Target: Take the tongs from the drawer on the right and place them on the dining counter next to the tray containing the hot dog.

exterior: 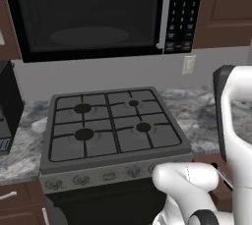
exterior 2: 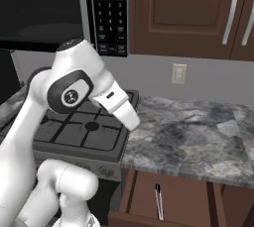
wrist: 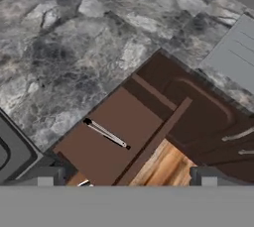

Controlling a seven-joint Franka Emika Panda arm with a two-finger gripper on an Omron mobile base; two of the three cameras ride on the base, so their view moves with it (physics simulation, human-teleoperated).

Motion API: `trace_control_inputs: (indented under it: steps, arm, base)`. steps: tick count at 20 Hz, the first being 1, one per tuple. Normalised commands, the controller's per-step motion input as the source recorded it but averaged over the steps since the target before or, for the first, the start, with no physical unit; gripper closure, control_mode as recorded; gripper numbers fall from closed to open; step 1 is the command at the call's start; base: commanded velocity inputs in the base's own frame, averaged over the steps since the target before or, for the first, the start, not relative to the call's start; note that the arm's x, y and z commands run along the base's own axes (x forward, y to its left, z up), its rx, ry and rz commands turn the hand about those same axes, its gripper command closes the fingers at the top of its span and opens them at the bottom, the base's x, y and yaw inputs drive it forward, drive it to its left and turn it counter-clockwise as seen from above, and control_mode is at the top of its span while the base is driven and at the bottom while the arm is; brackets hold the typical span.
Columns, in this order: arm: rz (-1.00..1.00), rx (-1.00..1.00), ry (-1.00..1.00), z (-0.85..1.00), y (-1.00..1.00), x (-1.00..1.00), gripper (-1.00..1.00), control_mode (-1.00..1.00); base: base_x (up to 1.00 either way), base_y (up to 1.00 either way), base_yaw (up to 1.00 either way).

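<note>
Dark reddish-brown, the open drawer (wrist: 106, 144) is seen below the wide-open, empty gripper (wrist: 127, 181), with the tongs (wrist: 107, 134) lying flat inside just beyond the fingertips, long axis running diagonally across them.

You have the open drawer (wrist: 106, 144) pulled out below the tabletop (exterior 2: 188, 132), right of the stove (exterior: 110, 123); the tongs (wrist: 106, 133) lie inside it.

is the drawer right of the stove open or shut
Open: the drawer sticks out from under the worktop, and the tongs lie exposed inside.
</note>
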Motion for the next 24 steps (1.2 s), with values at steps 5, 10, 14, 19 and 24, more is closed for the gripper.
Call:
trace_control_inputs:
  steps: [5,10,14,19,24]
  arm:
    - [0.18,0.09,0.19,-0.53,-0.02,0.38,-1.00,-1.00]
    - [0.17,0.15,0.16,-0.97,-0.13,0.16,-1.00,-1.00]
    - [0.12,0.15,0.05,-0.83,-0.32,0.10,-1.00,-1.00]
    - [0.12,0.13,0.00,-0.45,-0.35,0.15,-1.00,-1.00]
    - [0.14,0.01,0.11,-0.13,-0.40,0.23,-1.00,-1.00]
  base:
    - [0.00,0.00,0.00]
    - [0.00,0.00,0.00]
    - [0.00,0.00,0.00]
    - [0.00,0.00,0.00]
    - [0.00,0.00,0.00]
